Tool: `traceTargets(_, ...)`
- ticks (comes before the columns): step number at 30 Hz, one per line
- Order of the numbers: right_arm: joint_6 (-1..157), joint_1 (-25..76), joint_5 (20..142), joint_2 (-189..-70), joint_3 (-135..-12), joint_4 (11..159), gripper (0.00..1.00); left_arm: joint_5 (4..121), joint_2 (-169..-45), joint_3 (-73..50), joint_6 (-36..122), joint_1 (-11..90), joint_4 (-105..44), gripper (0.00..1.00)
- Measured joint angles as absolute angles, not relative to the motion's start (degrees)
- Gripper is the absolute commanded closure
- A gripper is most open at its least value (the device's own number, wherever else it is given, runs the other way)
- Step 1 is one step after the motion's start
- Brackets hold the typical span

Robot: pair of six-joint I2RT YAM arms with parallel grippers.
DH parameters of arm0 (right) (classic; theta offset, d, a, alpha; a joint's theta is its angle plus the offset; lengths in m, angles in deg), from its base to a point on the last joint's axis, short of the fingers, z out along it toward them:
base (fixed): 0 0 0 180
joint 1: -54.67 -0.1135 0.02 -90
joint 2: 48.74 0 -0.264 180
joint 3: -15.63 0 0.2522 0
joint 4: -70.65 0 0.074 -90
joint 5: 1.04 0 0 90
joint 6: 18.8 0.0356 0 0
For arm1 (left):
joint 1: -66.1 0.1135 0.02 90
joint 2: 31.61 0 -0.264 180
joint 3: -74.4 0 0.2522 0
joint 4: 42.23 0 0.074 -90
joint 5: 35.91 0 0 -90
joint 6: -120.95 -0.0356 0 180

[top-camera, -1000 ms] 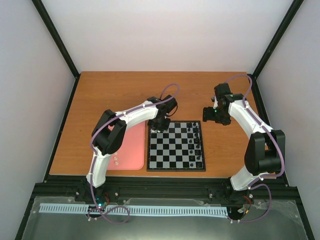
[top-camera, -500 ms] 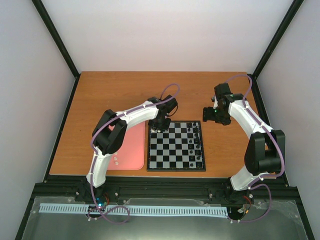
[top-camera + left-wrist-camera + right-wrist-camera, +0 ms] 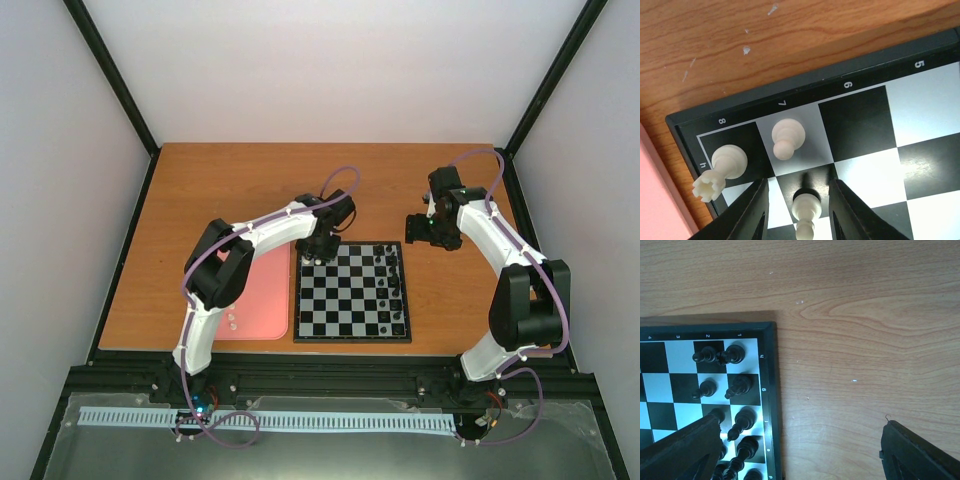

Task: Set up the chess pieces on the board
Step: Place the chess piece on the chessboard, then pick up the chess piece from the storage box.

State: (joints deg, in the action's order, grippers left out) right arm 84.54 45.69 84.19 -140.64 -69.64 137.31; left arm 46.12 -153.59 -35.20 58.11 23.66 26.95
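Tray (image 3: 258, 285), pink, lies on the counter (image 3: 200, 200) just off the board (image 3: 345, 300) on its left. A few white pieces (image 3: 230, 322) sit at the tray's near end. Black pieces (image 3: 396, 290) crowd the board's right-hand files, near edge to far edge.

Left gripper (image 3: 798, 181) is low over the board's far-left corner. Jaws spread, straddling a pawn (image 3: 805, 212) that stands on a dark square one step in from the far edge. Contact with the fingers (image 3: 752, 215): cannot tell. Rook (image 3: 722, 167) is on the corner square, a second pawn (image 3: 788, 137) on the pale square beside it.

Right gripper (image 3: 801, 420) hangs off the board, just past its far-right corner, over bare counter. Jaws spread wide, nothing held.
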Motion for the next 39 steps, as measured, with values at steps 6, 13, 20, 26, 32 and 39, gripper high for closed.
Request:
traceTargets(6,84.52,45.69,84.12,-140.64,-69.64,137.29,0.00,46.67,-153.21,-38.23,57.84,23.66,27.96,0.63)
traceTargets(13,84.54,45.69,83.92,-140.64,-69.64,137.29,0.00,48.04,-149.08,-44.38,57.32,23.71,30.01,0.58)
traceTargets(20,84.54,45.69,83.53,-140.64,-69.64,137.22,0.00,49.38,-136.52,-38.52,58.65,30.13,30.71,0.57)
traceTargets(26,84.54,45.69,82.55,-140.64,-69.47,136.59,0.00,46.99,-127.10,-22.83,59.90,51.49,30.30,0.57)
traceTargets(32,84.56,45.69,81.74,-140.64,-69.31,136.02,0.00,46.75,-125.02,-11.26,60.29,59.95,29.93,0.60)
traceTargets(39,84.52,45.69,81.76,-140.64,-69.31,136.02,0.00,47.91,-127.88,-8.12,60.47,60.82,25.73,0.62)
